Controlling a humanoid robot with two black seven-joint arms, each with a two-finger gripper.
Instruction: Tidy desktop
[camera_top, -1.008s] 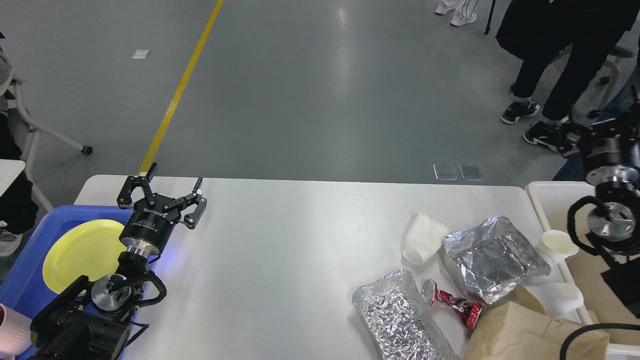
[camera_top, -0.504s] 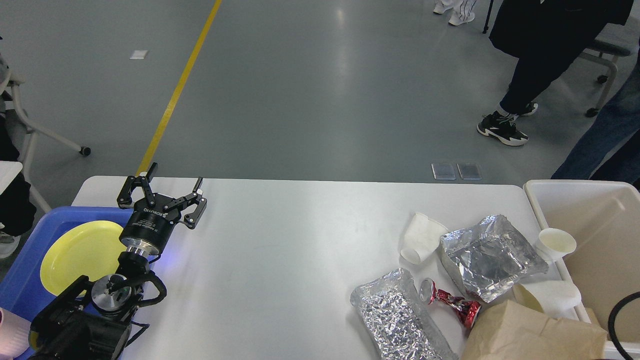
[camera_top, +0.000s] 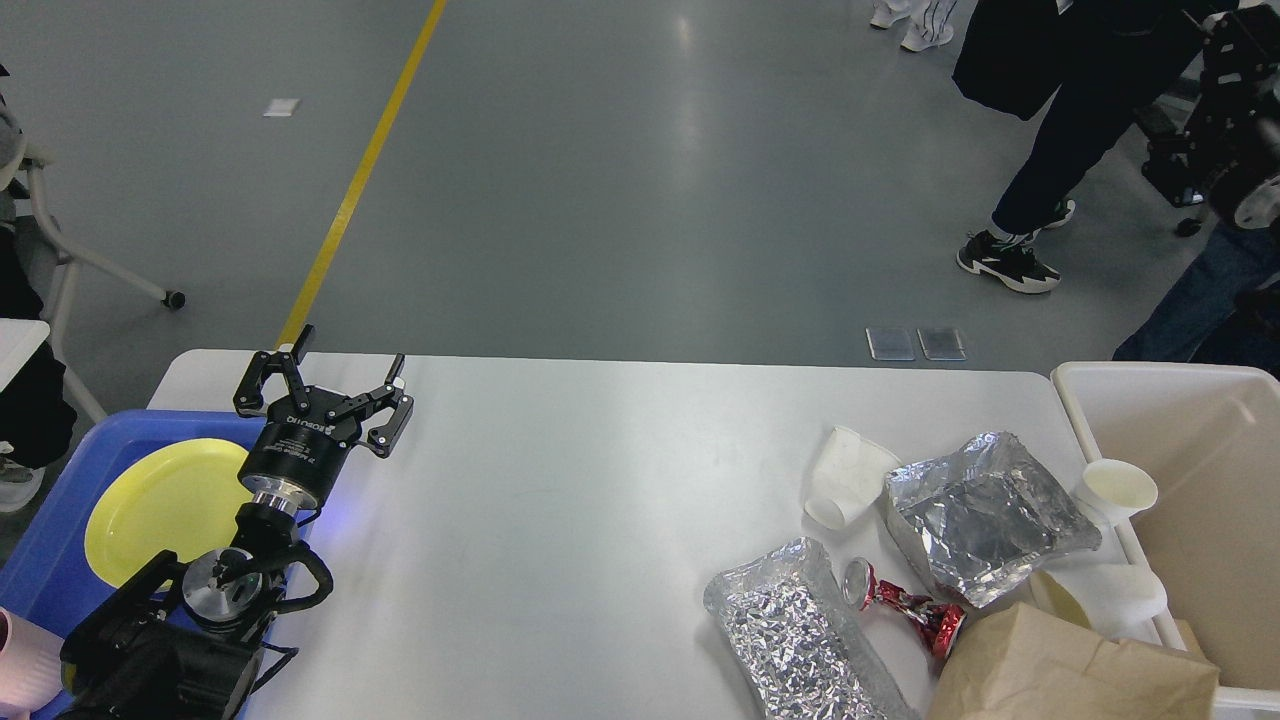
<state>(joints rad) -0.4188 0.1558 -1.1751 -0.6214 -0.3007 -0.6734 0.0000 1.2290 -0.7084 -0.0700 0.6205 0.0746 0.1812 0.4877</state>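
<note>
1. The desktop (camera_top: 560, 520), white with rounded corners, fills the lower half of the head view. Its left and middle are bare; the litter lies at the right end.
2. Left gripper (camera_top: 330, 385) hovers over the desktop's far-left corner, fingers spread wide, holding nothing. It sits beside the blue tray (camera_top: 60, 540), which already holds a yellow plate (camera_top: 165, 505). This looks like a parked, ready posture.
3. Right gripper (camera_top: 1235, 150) is raised at the top right edge, well off the desktop. It shows dark and partly cut off; I cannot tell whether its fingers are apart.
4. The litter cluster: a tipped white paper cup (camera_top: 845, 478), two crumpled foil bags (camera_top: 985, 520) (camera_top: 790, 625), a crushed red can (camera_top: 905, 605) between them, and a brown paper bag (camera_top: 1075, 665) at the near edge.
5. The beige tub (camera_top: 1190, 520) stands touching the right end, with another cup (camera_top: 1115, 490) at its rim. Probably the trash destination, hence the litter heaped nearby.
</note>
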